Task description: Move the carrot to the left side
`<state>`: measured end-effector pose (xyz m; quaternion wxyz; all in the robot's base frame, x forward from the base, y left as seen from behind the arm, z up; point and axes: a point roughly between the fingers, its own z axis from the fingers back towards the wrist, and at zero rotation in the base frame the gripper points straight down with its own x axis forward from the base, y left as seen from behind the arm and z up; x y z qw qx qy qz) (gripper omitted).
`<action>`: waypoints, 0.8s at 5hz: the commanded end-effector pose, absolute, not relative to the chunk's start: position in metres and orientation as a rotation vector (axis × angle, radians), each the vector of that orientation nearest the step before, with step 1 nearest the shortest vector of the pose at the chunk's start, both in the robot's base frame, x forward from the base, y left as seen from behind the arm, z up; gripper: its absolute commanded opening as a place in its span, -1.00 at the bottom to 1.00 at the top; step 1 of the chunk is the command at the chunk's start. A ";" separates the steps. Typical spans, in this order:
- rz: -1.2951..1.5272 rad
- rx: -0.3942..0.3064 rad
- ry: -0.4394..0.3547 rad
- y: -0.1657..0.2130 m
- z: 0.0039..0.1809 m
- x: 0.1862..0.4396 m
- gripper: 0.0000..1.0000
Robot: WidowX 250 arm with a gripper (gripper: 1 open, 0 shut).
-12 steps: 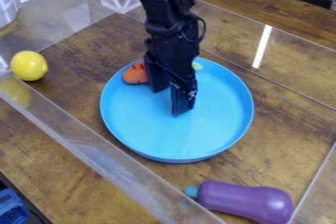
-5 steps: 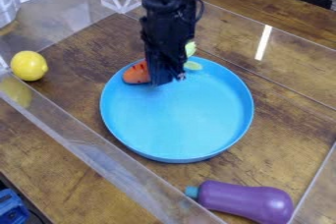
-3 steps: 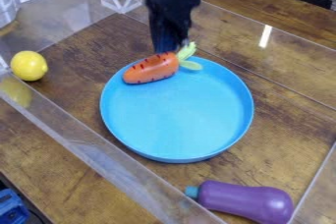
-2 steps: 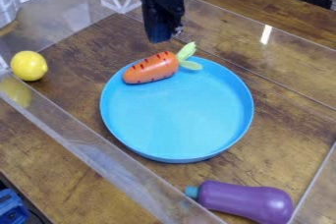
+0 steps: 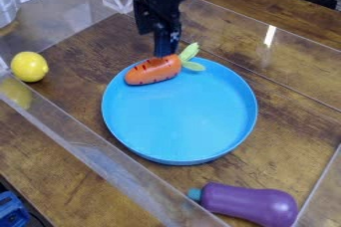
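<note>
Orange carrot [image 5: 154, 69], flat, green-stubbed

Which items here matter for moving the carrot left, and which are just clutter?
In play:
- carrot, lying across the plate's upper-left rim
- gripper, open, above the carrot, not holding it

Just lying about:
- blue plate
- yellow lemon, far left
- purple eggplant, bottom right

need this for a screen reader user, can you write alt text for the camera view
An orange toy carrot lies across the upper left rim of a blue plate, with a black robot gripper just above it, holding nothing. A yellow toy lemon sits far left, a purple eggplant bottom right.
</note>
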<state>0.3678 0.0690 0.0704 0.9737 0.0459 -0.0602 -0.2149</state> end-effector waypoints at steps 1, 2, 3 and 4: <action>-0.433 0.122 -0.196 0.075 0.081 0.384 1.00; -0.442 0.122 -0.196 0.076 0.068 0.391 1.00; -0.449 0.127 -0.193 0.077 0.054 0.395 1.00; -0.450 0.128 -0.185 0.078 0.044 0.398 1.00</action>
